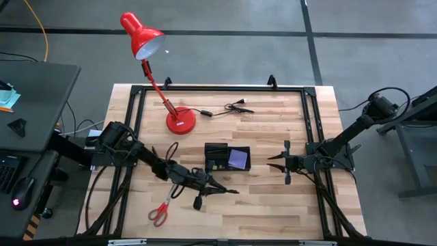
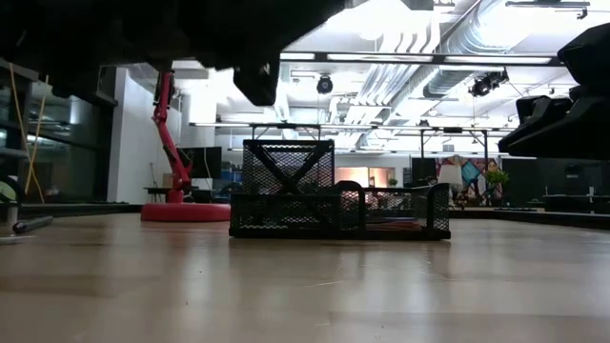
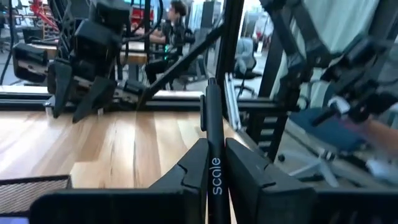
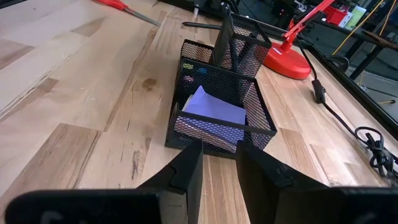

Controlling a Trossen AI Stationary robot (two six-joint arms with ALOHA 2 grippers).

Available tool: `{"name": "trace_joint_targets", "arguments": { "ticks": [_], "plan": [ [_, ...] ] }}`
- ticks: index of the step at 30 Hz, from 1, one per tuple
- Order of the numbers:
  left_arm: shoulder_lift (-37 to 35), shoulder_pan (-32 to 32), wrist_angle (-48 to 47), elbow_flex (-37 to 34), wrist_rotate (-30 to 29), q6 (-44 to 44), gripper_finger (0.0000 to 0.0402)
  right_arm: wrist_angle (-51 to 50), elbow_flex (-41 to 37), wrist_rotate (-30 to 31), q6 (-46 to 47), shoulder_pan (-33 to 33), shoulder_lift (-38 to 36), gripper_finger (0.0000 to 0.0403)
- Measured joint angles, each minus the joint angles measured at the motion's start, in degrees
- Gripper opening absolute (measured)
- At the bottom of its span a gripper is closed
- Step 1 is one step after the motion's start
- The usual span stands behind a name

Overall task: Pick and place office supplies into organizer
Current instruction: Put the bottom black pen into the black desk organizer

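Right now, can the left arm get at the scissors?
Probably not yet: the left gripper is shut on a black pen. The red-handled scissors lie in the open on the table beside that arm, only their blade tips under it.

Grey floor (image 1: 225,17) crossed by dark seams surrounds the wooden table (image 1: 273,205). Dark desk (image 1: 34,89) at nine o'clock; ceiling ducts (image 2: 448,29) overhead.

Left gripper (image 1: 222,190) hangs well above the table, jaws clamped on a black pen (image 3: 213,143); right gripper (image 1: 272,162) waits opposite, jaws slightly apart.
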Motion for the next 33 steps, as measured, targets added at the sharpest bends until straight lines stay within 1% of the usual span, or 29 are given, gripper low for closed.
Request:
{"name": "trace_joint_targets", "arguments": {
  "ticks": [4, 7, 10, 14, 15, 18, 21, 23, 25, 26, 28, 31, 33],
  "plan": [
    [0.0, 0.02, 2.78, 0.0, 0.27, -2.11, 0.0023, 0.13, 0.0, 0.35, -0.02, -0.03, 0.0, 0.0087],
    [0.0, 0.04, 2.88, 0.43, -0.67, -3.01, 0.0019, 2.84, 0.02, 4.61, -1.2, -1.03, -0.02, 0.0087],
    [0.0, 0.02, 2.87, 1.4, -2.4, -4.22, 0.0028, 2.88, 0.09, 5.17, -0.19, -1.69, 0.0, 0.0087],
    [0.0, 0.02, 2.75, 2.78, -2.45, -4.49, 0.0036, 3.96, 0.15, 6.1, 0.21, -2.48, -0.02, 0.0087],
    [0.0, 0.02, 2.73, 3.11, -2.45, -4.49, 0.0035, 3.97, 0.15, 5.94, 1.78, -2.67, -0.01, 0.0087],
    [0.0, 0.02, 2.46, 4.11, -2.43, -4.47, 0.0024, 8.15, 0.17, 3.04, 13.79, -3.24, -0.01, 0.0087],
    [0.0, 0.02, 2.23, 4.82, -2.43, -4.47, 0.0018, 14.29, 0.2, -2.0, 19.0, -4.22, -0.03, 0.0087],
    [0.0, 0.02, 2.23, 5.14, -2.59, -4.47, 0.0023, 16.05, 0.22, -5.43, 23.44, -4.38, -0.02, 0.0087],
    [0.0, 0.02, 2.12, 5.48, -3.03, -4.52, 0.0034, 16.83, 0.22, -9.57, 31.35, -4.37, 0.0, 0.0087],
    [0.0, 0.02, 2.12, 5.62, -3.05, -4.52, 0.0038, 17.08, 0.22, -12.03, 33.53, -4.39, 0.0, 0.0087],
    [0.0, 0.02, 2.03, 5.88, -3.08, -4.52, 0.0042, 16.98, 0.24, -15.52, 34.44, -4.23, 0.02, 0.0087],
    [0.0, 0.02, 1.87, 5.97, -3.06, -4.52, 0.0037, 18.97, 0.28, -15.81, 35.54, -3.89, 0.52, 0.0087],
    [0.0, 0.02, 1.81, 5.97, -3.06, -4.48, 0.0029, 21.51, 0.39, -15.78, 33.68, -3.32, 1.28, 0.0087]
  ]
}}
